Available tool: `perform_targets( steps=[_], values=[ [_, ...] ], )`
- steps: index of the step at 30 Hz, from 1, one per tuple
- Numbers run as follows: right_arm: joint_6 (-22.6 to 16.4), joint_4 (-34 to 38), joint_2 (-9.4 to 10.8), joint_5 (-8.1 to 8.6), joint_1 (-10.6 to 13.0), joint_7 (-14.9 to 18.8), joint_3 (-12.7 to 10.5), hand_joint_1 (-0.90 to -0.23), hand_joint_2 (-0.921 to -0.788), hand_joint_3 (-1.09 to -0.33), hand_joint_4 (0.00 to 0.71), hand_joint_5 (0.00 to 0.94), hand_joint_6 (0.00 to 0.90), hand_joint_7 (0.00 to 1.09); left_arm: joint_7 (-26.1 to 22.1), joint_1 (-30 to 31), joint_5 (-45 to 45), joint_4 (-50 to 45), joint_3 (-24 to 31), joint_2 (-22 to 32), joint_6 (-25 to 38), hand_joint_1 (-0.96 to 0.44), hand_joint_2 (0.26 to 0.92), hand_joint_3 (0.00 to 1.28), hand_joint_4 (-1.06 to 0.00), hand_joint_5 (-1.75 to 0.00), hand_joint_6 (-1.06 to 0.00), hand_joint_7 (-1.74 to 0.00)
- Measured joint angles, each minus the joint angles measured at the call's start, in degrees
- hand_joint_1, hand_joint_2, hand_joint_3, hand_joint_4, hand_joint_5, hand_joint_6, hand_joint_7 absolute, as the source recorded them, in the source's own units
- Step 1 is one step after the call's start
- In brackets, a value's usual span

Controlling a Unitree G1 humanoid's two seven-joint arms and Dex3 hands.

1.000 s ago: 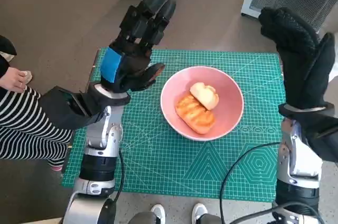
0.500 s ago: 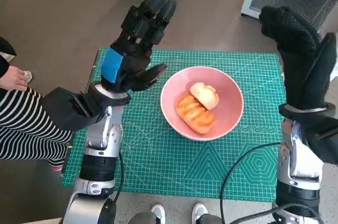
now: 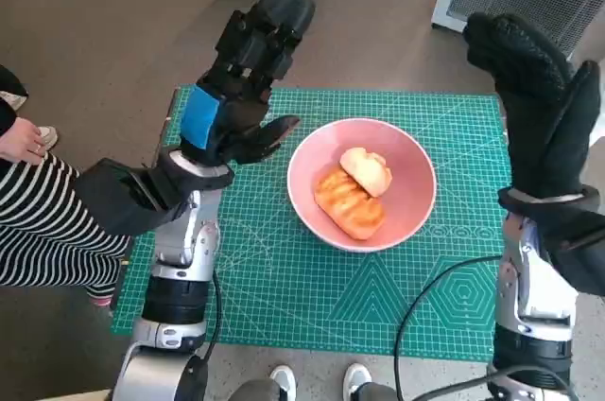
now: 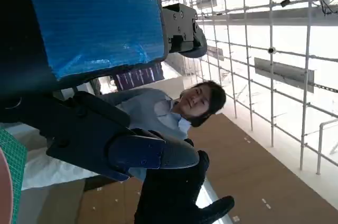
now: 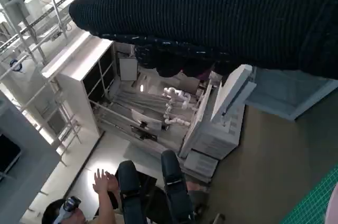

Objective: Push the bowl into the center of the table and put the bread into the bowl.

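The left hand (image 3: 234, 98) is raised over the far left part of the mat (image 3: 274, 269), fingers stretched up and away and the thumb angled toward the bowl (image 3: 362, 183); it grips nothing and touches nothing, which suits a hand lifted clear after its work rather than one about to grasp. The right hand (image 3: 534, 103) stands upright at the far right edge of the mat, its gloved fingers together and bent over at the top, empty too, well apart from the bowl. Between them the pink bowl sits on the mat, roughly central and a little toward the far side, with two pieces of bread (image 3: 350, 202) inside, a pale one (image 3: 367, 170) leaning on the browner one. Both parts of the task look done, and the raised hands keep out of the bowl's way. A person in striped trousers is just left of the table.
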Motion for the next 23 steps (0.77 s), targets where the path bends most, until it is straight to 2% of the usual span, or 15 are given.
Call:
perform_targets(
  steps=[6,11,17,23],
  values=[
    [0.0,0.1,0.0,-0.28,0.0,-0.1,0.6,-0.710,-0.921,-0.694,0.129,0.001,0.049,0.50,0.0,0.0,0.2,-0.1,-0.1,0.1,0.0,-0.55,0.873,0.35,0.00,-0.32,0.00,-0.61],
    [-0.1,1.1,0.3,-1.84,-0.3,-0.6,1.2,-0.699,-0.921,-0.698,0.125,0.000,0.037,0.50,0.0,0.0,0.2,-0.2,-0.2,0.2,0.0,-0.54,0.856,0.38,0.00,-0.32,0.00,-0.61],
    [-0.9,3.2,1.0,-2.32,-1.5,-0.9,2.3,-0.697,-0.921,-0.705,0.122,0.001,0.020,0.50,0.0,0.0,0.2,-0.2,-0.1,0.2,0.0,-0.54,0.835,0.42,0.00,-0.33,0.00,-0.61],
    [-2.5,6.1,1.2,-3.55,-2.8,-0.9,3.1,-0.695,-0.921,-0.718,0.111,0.000,0.006,0.49,-0.2,0.1,0.1,-0.2,-0.1,0.3,0.0,-0.55,0.828,0.43,0.00,-0.35,0.00,-0.62]
  ],
)
